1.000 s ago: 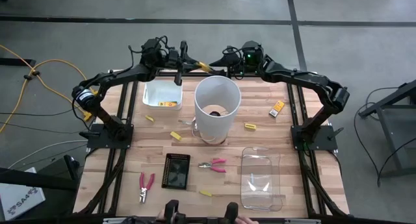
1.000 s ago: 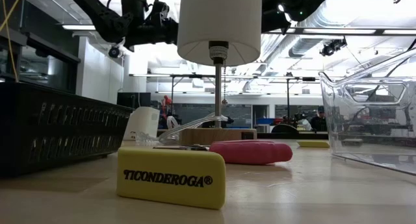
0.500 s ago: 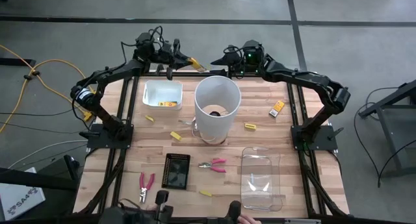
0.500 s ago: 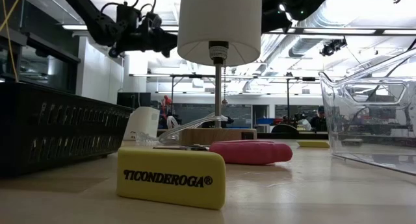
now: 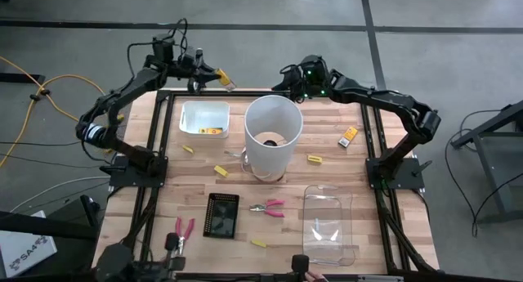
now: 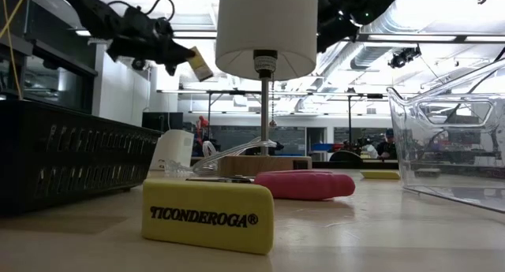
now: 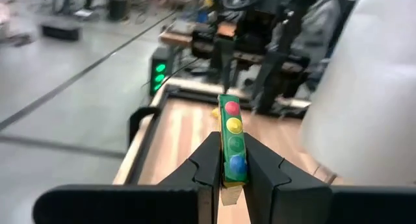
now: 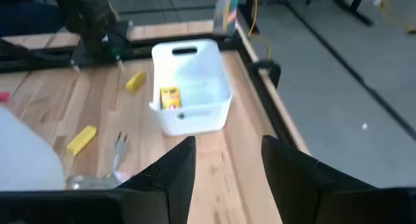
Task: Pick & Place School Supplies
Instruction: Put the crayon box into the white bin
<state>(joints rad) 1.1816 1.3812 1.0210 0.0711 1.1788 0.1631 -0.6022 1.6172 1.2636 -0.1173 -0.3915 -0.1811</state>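
Since a second ago the left gripper [image 5: 211, 74] has been swung left and farther back, beyond the table's far edge; it is clamped on a small yellow box [image 7: 232, 141], apparently a crayon pack, its long axis running out past the fingertips. The white bin [image 5: 203, 118], already holding one yellow piece [image 8: 170, 97], now lies nearer and slightly left of that load, so a return is called for; the right gripper [image 8: 224, 162] is held with fingers apart at the far edge.
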